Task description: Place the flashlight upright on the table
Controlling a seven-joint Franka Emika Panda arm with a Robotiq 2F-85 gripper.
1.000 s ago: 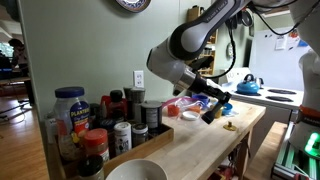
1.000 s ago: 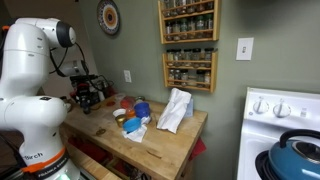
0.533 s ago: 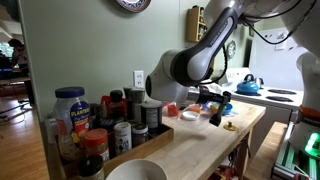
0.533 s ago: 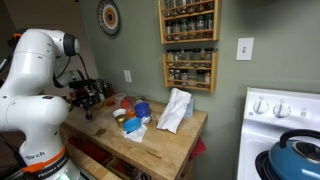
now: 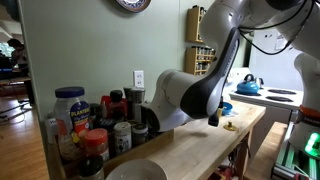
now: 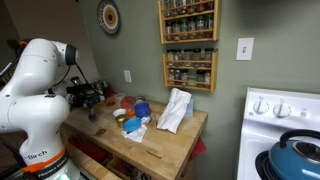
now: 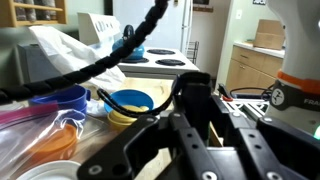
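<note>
My gripper [image 7: 216, 118] is shut on the flashlight [image 7: 193, 95], a small black cylinder seen between the two black fingers in the wrist view. In an exterior view the flashlight [image 5: 214, 117] hangs nearly upright just above the table [image 5: 200, 142], and the white arm link hides most of the gripper. In an exterior view the gripper [image 6: 88, 96] is at the left end of the table [image 6: 165, 147], with the dark flashlight [image 6: 93, 114] pointing down below it. I cannot tell whether its lower end touches the wood.
Several dark-lidded spice jars [image 5: 100, 128] crowd the table's wall side, and a white bowl [image 5: 135, 172] sits at the near end. A blue bowl [image 7: 130, 100], cups and a white bag [image 6: 175, 110] are mid-table. The stove with a blue kettle [image 6: 292, 152] is beyond.
The arm has changed its pose and now hides most of the gripper in an exterior view. The held flashlight has dropped a little and stands more nearly vertical over the table.
</note>
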